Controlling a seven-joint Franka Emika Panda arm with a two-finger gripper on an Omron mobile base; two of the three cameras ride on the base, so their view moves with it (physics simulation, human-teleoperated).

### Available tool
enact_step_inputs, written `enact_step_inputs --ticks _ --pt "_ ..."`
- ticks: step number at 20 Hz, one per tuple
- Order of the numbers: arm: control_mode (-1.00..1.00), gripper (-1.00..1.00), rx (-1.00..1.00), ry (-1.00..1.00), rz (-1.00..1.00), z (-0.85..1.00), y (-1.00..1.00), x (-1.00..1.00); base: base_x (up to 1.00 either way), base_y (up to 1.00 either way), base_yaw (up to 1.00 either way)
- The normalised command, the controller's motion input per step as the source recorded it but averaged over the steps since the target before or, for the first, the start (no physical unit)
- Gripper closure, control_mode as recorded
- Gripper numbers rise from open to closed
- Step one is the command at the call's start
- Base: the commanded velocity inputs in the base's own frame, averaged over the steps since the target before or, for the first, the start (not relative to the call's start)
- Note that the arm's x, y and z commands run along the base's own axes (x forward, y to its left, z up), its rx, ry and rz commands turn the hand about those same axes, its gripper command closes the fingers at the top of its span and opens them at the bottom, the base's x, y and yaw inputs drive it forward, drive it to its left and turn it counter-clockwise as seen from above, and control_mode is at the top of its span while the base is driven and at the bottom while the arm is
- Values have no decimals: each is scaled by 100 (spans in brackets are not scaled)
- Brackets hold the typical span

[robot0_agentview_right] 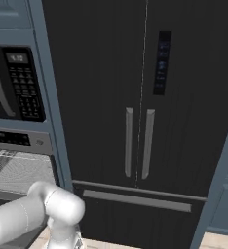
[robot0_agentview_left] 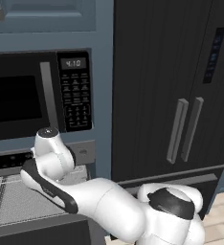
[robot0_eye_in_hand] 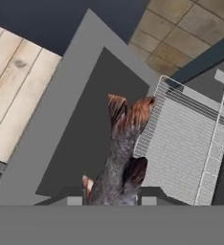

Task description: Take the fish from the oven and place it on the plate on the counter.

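Note:
In the hand view the fish, dark grey with a reddish-brown tail, hangs tail-outward with my gripper shut on its body. It is held above the oven's lowered door, just beside the pulled-out wire rack. The oven's black control strip and rack appear at the lower left of the left base view, with my arm bent over them. The oven also sits at the left edge of the right base view. The plate is out of view, and only a sliver of counter shows at the right edge of the right base view.
A black microwave with a keypad sits above the oven. To its right stands a tall dark fridge with two vertical handles. Light wooden floor lies beyond the door's edge.

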Motion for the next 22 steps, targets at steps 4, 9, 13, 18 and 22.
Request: enact_step_inputs --ticks 4,9,13,18,22 --pt "100 100 0 0 0 0 0 0 -100 -29 -10" --pt "100 100 0 0 0 0 0 0 -78 -67 -10" --pt "100 100 0 0 0 0 0 0 -10 -100 -11" --pt "100 100 0 0 0 0 0 0 0 -100 -8" --pt "100 100 0 0 0 0 0 0 10 -100 -5"
